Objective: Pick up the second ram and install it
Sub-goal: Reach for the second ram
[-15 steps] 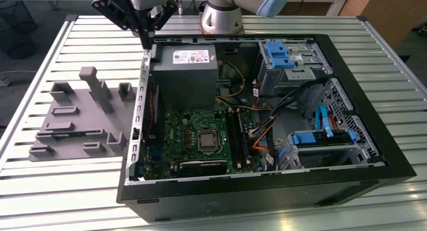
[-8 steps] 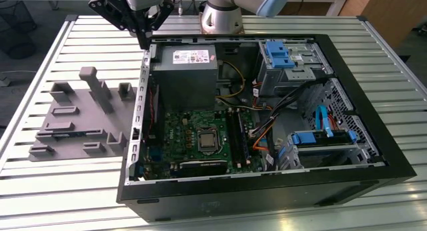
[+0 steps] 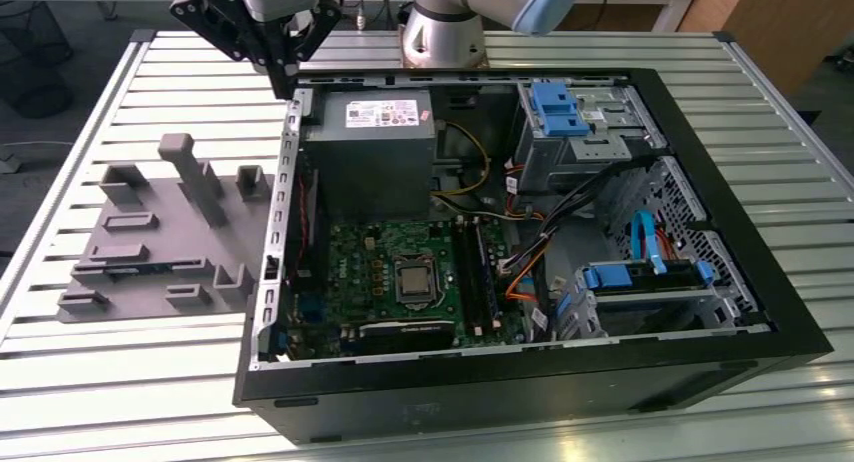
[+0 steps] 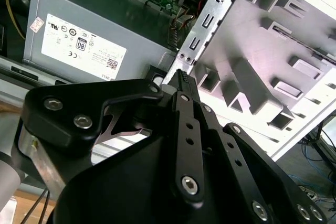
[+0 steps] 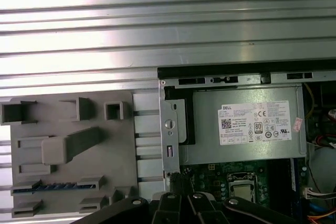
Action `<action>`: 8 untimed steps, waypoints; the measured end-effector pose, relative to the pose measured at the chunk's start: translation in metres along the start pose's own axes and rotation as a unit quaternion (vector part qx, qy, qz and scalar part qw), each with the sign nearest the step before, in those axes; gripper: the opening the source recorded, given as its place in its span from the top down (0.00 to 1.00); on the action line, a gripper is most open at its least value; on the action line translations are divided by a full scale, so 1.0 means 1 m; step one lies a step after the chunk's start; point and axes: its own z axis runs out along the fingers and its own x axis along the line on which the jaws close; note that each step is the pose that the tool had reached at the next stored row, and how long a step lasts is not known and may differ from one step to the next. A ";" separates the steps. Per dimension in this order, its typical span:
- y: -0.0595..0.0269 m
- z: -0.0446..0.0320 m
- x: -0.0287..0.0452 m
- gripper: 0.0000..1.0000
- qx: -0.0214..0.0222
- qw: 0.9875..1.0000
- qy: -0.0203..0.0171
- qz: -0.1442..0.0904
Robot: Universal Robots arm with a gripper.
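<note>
The second ram [image 3: 134, 271] is a thin blue-green stick lying on edge in a low slot of the grey fixture [image 3: 187, 197], on the exterior view's left; in the first wrist view the ram [image 5: 44, 187] shows as a blue strip. My black gripper [image 3: 284, 90] hangs above the far corner of the open computer case [image 3: 747, 282], beside the power supply [image 3: 367, 142] and well away from the stick. Its fingers are shut with nothing between them, and the gripper [image 4: 180, 74] [image 5: 176, 178] is seen in both wrist views. The green motherboard [image 3: 367, 267] lies inside the case.
The case stands on a slatted metal table [image 3: 120, 382]. Inside are coloured cables [image 3: 527, 267], blue drive brackets [image 3: 554, 107] and long dark slots [image 3: 474, 272] beside the processor socket. A tall grey post rises from the fixture. The arm's base [image 3: 447, 32] stands behind the case.
</note>
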 end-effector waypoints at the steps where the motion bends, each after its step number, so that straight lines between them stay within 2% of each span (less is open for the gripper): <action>1: -0.0001 0.0000 0.0006 0.89 0.000 1.000 0.000 0.000; 8: -0.0004 0.0002 0.0053 0.89 0.000 1.000 0.000 0.000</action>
